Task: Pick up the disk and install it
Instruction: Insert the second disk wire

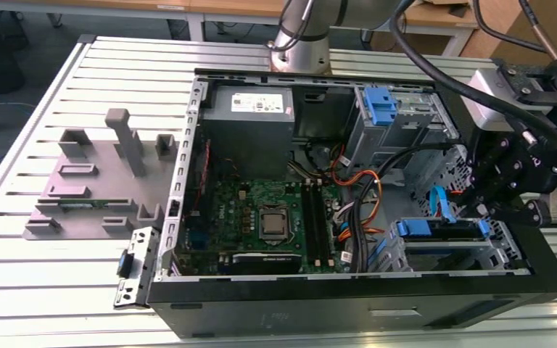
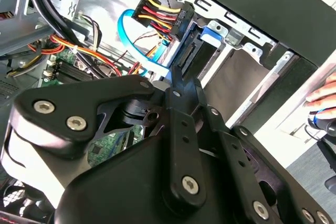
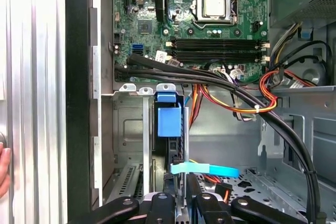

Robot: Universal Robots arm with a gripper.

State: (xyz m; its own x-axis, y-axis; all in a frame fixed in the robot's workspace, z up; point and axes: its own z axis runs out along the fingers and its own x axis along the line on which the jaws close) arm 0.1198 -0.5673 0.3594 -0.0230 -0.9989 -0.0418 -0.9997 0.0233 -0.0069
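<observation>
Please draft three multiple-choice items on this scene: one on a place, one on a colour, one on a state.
1. In the exterior view, the hand is
A. over the grey fixture
B. at the drive bay on the exterior view's right
C. above the power supply

2. The flat cable by the bay is
A. green
B. white
C. light blue

3. The computer case is
A. open, with the motherboard exposed
B. closed by a side panel
C. standing upright

Answers:
1. B, the hand hangs at the case's right corner.
2. C, the first wrist view shows the cable's blue band.
3. A, the board lies in plain sight.
</observation>
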